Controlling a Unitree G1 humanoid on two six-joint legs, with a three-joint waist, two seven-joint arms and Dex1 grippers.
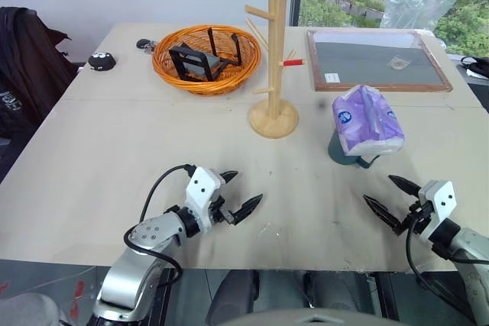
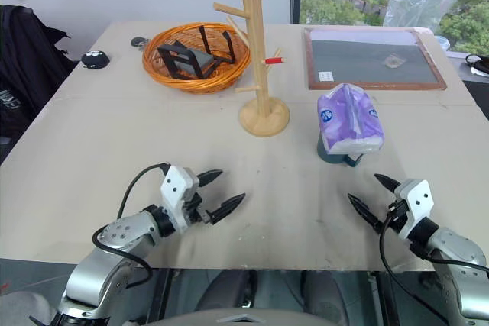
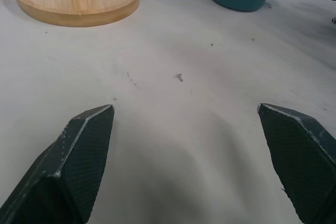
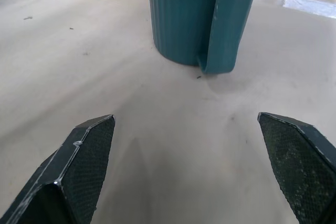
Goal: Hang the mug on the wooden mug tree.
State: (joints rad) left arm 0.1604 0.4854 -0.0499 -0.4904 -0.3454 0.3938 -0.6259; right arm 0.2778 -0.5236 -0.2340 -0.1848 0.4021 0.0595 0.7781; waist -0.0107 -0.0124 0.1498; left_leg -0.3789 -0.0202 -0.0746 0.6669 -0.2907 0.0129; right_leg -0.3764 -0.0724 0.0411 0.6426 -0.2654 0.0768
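Mug (image 1: 345, 150) sits upright on the table (image 1: 114, 158), right of centre in the left eye view, mostly hidden under a purple tissue pack (image 1: 368, 121) resting on its top. Only the teal lower wall and a bit of the handle show below the pack there. Right wrist view gives the ribbed body and loop handle clearly, handle facing that camera, base flat on the tabletop.

Wooden mug tree (image 1: 275, 66) stands upright just left of the mug, near but not touching, round base on the table at frame centre. Slanted pegs all bare, one with a red tip pointing toward the right side of the frame.

Left gripper (image 1: 238, 192) is at lower left of centre, fingers spread wide, nothing between them, pointing toward the mug tree's base and the mug. Cannot tell whether the tips touch the tabletop.

Right gripper (image 1: 391, 200) is at lower right, fingers also spread wide and empty, aimed at the mug with bare table between them and it.

Orange wicker basket (image 1: 206, 57) at upper left of centre holds dark folded items, just left of the tree. Wood-framed board (image 1: 374, 60) lies flat at upper right. Small dark round object (image 1: 101, 60) at the far upper left of the table.
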